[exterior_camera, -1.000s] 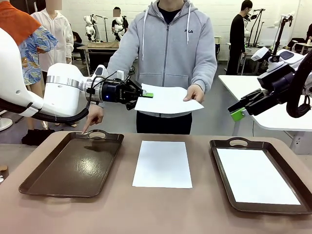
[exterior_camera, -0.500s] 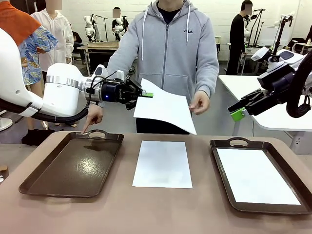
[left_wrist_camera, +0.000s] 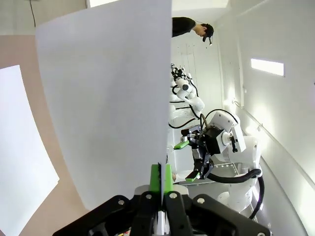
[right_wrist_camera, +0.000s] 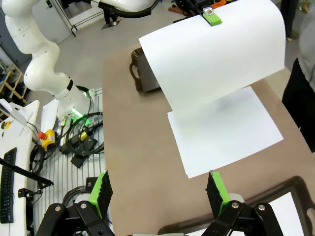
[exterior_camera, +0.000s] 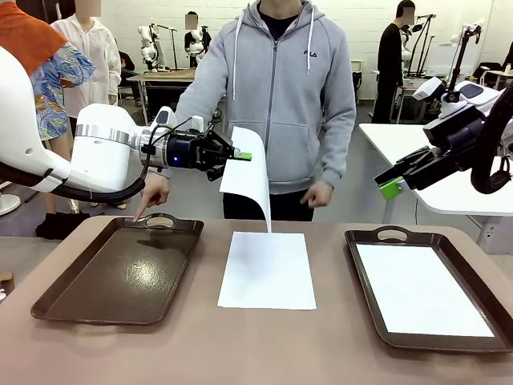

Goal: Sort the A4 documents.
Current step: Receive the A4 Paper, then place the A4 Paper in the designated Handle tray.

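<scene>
Left gripper [exterior_camera: 239, 156] fingers pinch a hanging A4 sheet [exterior_camera: 252, 180]; right gripper [exterior_camera: 394, 183] fingers are open and empty. Next, probably: lower the sheet into the left tray [exterior_camera: 120, 273].

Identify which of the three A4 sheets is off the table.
The hanging sheet, pinched at its upper edge by the left end effector. The middle sheet lies flat on the table; the right sheet lies in a tray.

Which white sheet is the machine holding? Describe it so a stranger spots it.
Look above the brown table's middle, in front of the person in grey. A white sheet hangs there, pinched at its top edge by the left gripper. The other sheets lie flat: one on the table, one in the right tray.
</scene>
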